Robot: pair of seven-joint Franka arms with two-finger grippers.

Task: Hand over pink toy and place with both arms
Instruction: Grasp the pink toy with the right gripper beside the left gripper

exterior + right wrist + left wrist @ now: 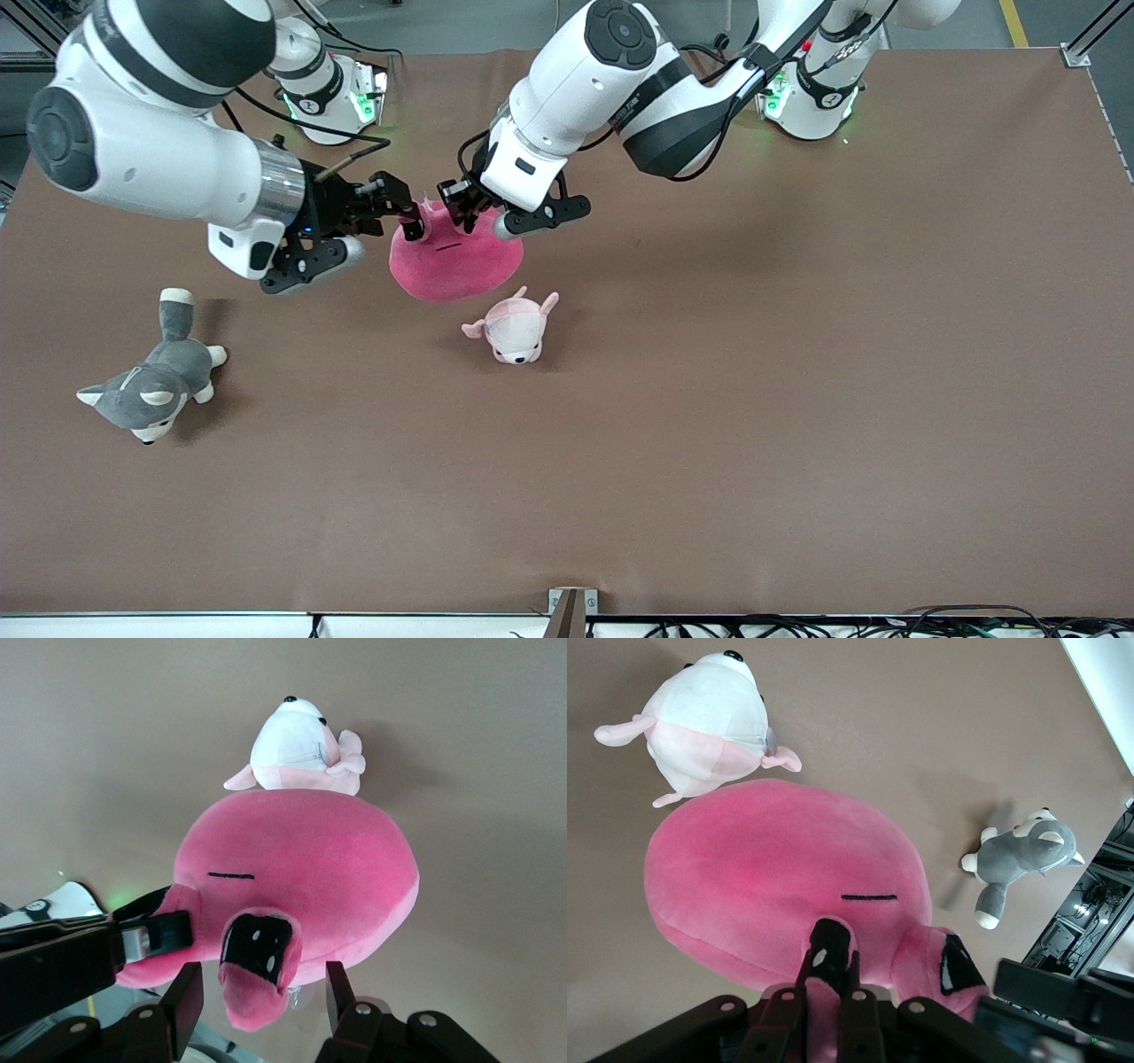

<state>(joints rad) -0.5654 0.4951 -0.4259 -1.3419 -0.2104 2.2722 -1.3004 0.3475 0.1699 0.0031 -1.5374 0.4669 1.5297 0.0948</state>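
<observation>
The pink toy [456, 261] hangs over the middle of the table, held up by one nub. My left gripper [467, 215] is shut on that nub. In the left wrist view the fingers [833, 961] pinch it by a black eye, and the toy's body [780, 868] hangs below. My right gripper [407, 221] is at the toy's other nub. In the right wrist view its fingers [262, 979] stand open on either side of that nub, not touching it, with the toy [310, 859] below.
A pale pink-and-white puppy plush [516, 328] lies on the table just nearer the front camera than the toy. A grey-and-white husky plush [155, 385] lies toward the right arm's end. Brown table [797, 399] all round.
</observation>
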